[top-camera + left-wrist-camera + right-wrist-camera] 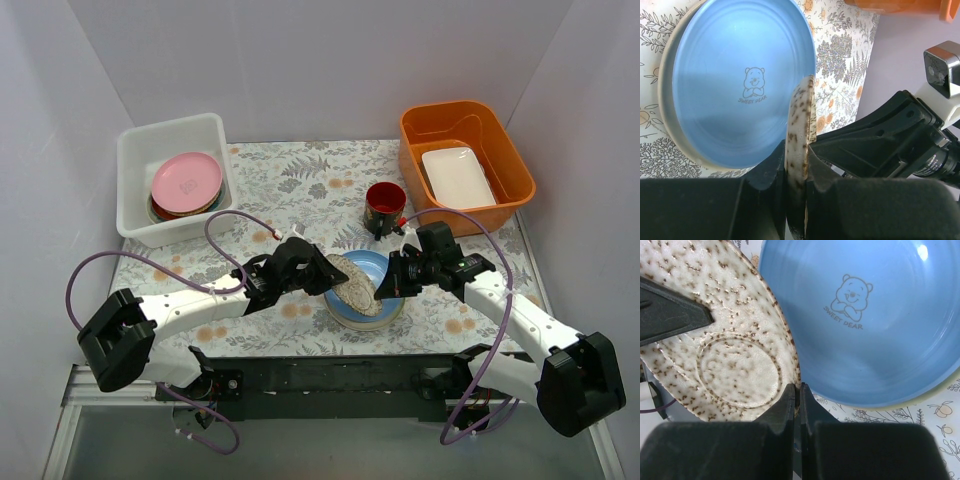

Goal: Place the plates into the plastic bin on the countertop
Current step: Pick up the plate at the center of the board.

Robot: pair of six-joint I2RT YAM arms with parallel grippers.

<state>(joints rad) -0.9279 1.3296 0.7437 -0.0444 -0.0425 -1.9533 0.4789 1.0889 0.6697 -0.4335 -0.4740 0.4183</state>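
Speckled cream plate (355,283) tilted on edge near desk (300,180) centre, over blue plate (372,263) atop short stack. Left hand (328,272) shut tight on one rim; right hand (385,288) shut tight on opposite rim. White plastic bin (130,190) at far left corner, pink plate (186,180) topmost inside. Orange tub (510,160) with white dish (457,176) far right; dark red mug (385,205) beside it.

On the countertop (300,190), spread with a pale print of grey leaves and orange flowers: 4 things.

- Near the middle, upright, a dark red mug (385,203).
- Well left of the mug, toward the back, a white plastic bin (172,232).
- Close on the mug's right, an orange tub (470,216).
- Just in front of the mug, a cream plate (666,100) flat on the print, under 1 light blue plate (374,263).
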